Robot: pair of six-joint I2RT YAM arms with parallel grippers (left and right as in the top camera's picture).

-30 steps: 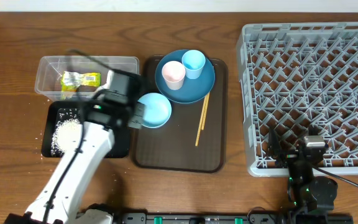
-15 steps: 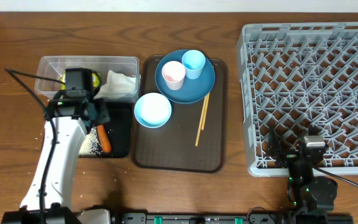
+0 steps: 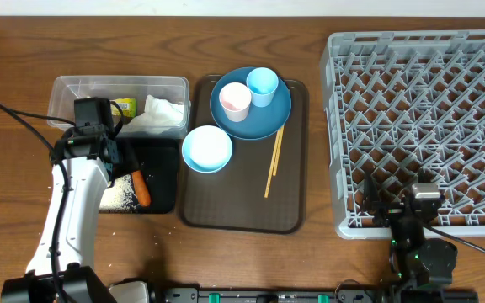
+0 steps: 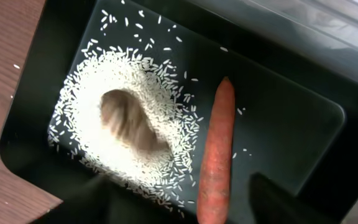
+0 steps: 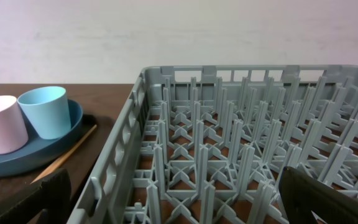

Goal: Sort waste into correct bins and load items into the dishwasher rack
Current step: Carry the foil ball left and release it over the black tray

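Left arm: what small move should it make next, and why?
Probably raise the left gripper away from the black tray and swing it toward the light blue bowl. Rice, carrot stick and brown lump lie in that tray, wrapper and napkin in the clear tub, and the bowl looks empty.

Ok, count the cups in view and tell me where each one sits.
2. The pink cup and the light blue cup stand side by side on the blue plate. No other shows, though the left arm hides part of the black tray.
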